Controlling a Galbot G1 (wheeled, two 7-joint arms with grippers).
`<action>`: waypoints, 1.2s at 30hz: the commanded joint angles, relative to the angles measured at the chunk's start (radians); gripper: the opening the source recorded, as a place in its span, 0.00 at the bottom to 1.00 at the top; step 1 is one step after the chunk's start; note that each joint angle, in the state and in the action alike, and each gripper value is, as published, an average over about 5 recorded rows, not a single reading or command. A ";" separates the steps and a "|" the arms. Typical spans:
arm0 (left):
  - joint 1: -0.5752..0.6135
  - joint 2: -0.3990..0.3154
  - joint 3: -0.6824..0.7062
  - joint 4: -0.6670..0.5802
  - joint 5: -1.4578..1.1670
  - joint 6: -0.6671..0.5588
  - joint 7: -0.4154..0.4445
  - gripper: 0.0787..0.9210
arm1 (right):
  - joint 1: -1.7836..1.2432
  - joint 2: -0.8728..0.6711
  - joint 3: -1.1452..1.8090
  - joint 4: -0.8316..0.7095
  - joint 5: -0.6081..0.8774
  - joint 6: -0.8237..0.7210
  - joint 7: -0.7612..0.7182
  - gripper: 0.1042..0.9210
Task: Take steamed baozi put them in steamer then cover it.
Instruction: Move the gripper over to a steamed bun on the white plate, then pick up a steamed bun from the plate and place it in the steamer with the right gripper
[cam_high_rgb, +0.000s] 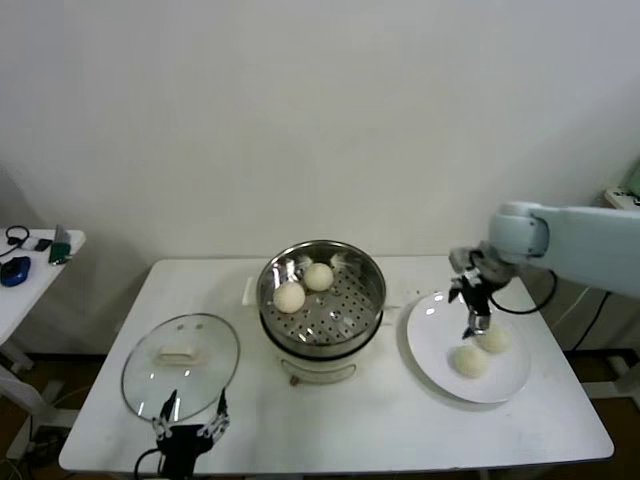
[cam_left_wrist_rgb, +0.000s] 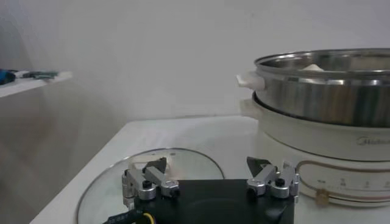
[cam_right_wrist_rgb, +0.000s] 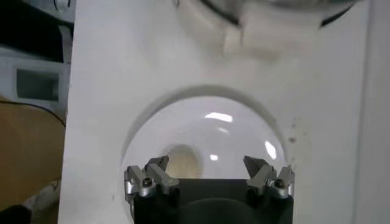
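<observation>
The steel steamer (cam_high_rgb: 322, 300) stands mid-table on its cream base and holds two baozi (cam_high_rgb: 290, 297) (cam_high_rgb: 318, 276) on its perforated tray. Two more baozi (cam_high_rgb: 470, 361) (cam_high_rgb: 494, 339) lie on the white plate (cam_high_rgb: 436, 340) to the right. My right gripper (cam_high_rgb: 477, 322) hangs open and empty well above the plate and those buns; the right wrist view shows one bun (cam_right_wrist_rgb: 183, 161) below the open fingers (cam_right_wrist_rgb: 152, 171). My left gripper (cam_high_rgb: 188, 428) is open and empty at the table's front edge, by the glass lid (cam_high_rgb: 181, 363). The steamer (cam_left_wrist_rgb: 323, 91) shows in the left wrist view.
The glass lid (cam_left_wrist_rgb: 177, 167) lies flat on the table left of the steamer. A side table with small items (cam_high_rgb: 30, 248) stands at the far left. The wall runs close behind the table.
</observation>
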 joint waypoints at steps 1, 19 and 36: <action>0.004 -0.001 -0.001 0.002 0.002 -0.002 -0.001 0.88 | -0.292 -0.118 0.171 -0.045 -0.174 -0.009 0.032 0.88; 0.006 0.002 0.003 0.004 0.003 -0.004 -0.004 0.88 | -0.421 -0.057 0.293 -0.120 -0.205 -0.042 0.099 0.86; 0.008 -0.007 0.008 -0.002 0.015 -0.004 -0.006 0.88 | -0.203 -0.053 0.243 -0.072 -0.191 0.051 0.012 0.73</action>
